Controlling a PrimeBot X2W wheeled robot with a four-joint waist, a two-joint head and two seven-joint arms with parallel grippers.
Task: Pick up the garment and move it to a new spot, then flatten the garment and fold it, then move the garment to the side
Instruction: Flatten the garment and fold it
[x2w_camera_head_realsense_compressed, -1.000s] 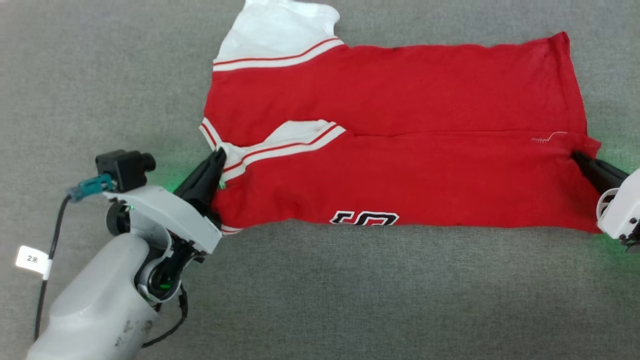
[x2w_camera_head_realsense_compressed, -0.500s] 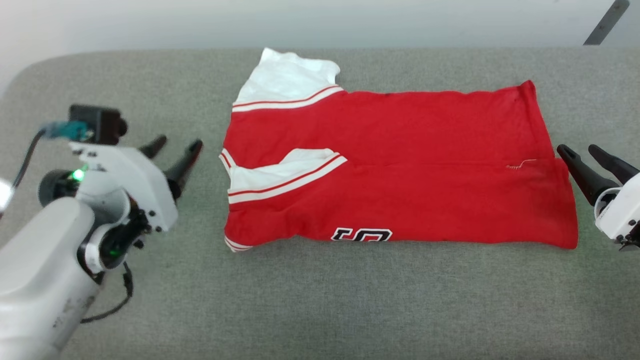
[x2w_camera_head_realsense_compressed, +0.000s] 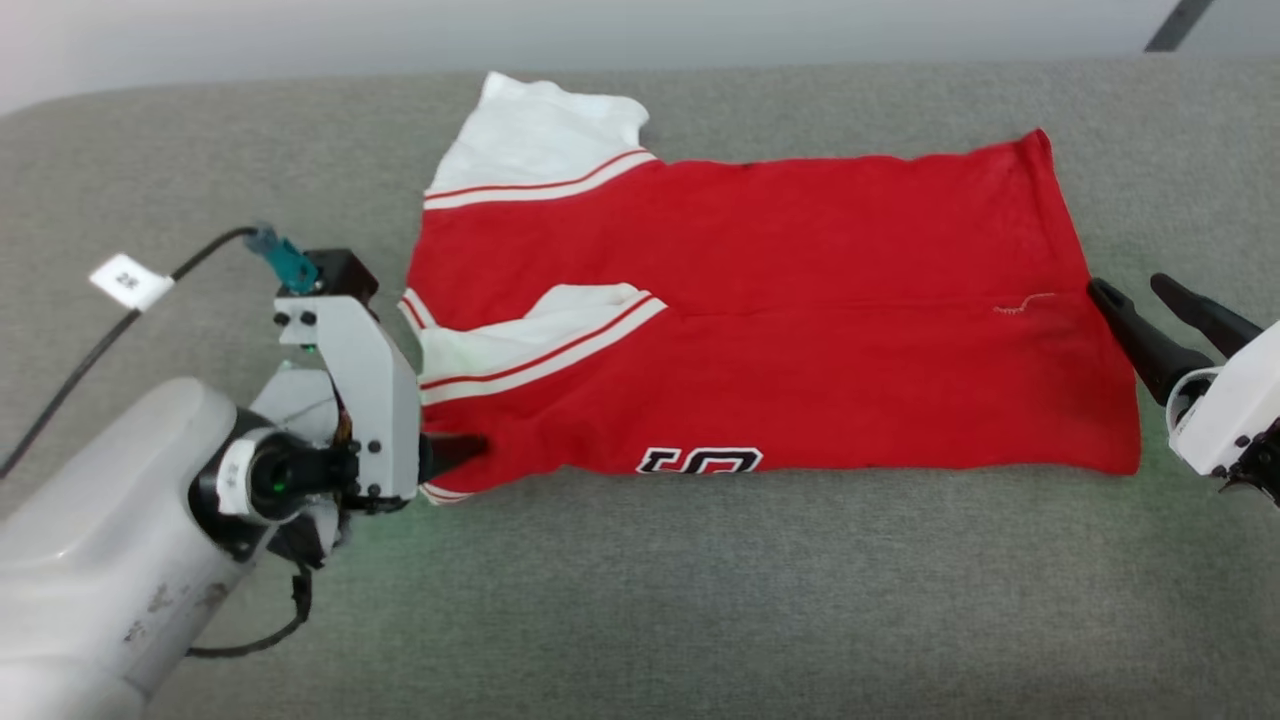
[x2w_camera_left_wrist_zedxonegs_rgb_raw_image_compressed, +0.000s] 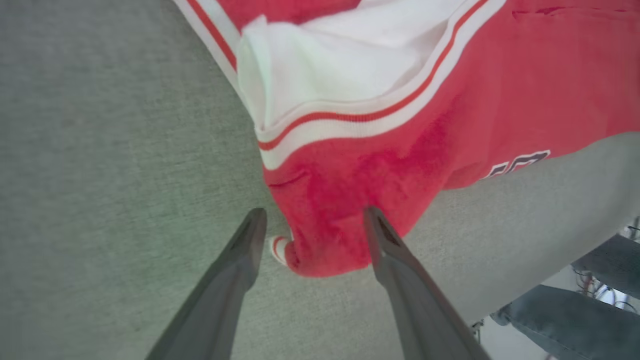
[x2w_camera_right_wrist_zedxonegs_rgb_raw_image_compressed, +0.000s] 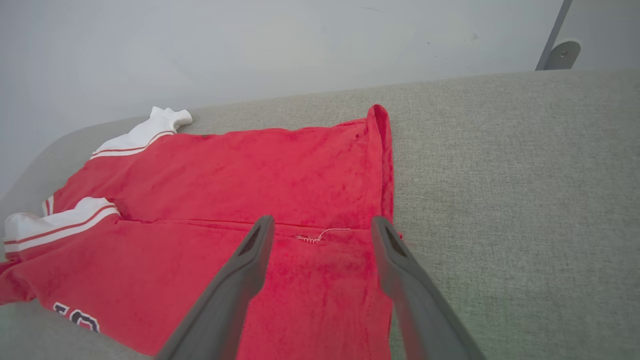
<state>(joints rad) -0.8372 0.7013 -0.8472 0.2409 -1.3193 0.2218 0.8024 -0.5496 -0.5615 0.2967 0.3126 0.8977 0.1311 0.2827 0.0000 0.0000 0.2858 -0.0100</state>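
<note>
The garment (x2w_camera_head_realsense_compressed: 760, 300): corner inside the wide left tool (x2w_camera_left_wrist_zedxonegs_rgb_raw_image_compressed: 312, 220); wide right tool (x2w_camera_right_wrist_zedxonegs_rgb_raw_image_compressed: 320, 225) beside hem.

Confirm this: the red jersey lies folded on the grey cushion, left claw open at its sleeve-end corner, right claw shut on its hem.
Wrong on one point: the right claw is open, not shut on the hem; the right wrist view shows its fingers spread, gripping nothing. The red jersey, grey cushion and open left claw are as stated.

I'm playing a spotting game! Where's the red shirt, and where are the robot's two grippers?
red shirt (x2w_camera_head_realsense_compressed: 780, 300), head view, middle of its body.
left gripper (x2w_camera_left_wrist_zedxonegs_rgb_raw_image_compressed: 315, 212), left wrist view, between its fingertips.
right gripper (x2w_camera_head_realsense_compressed: 1128, 284), head view, between its fingertips.
</note>
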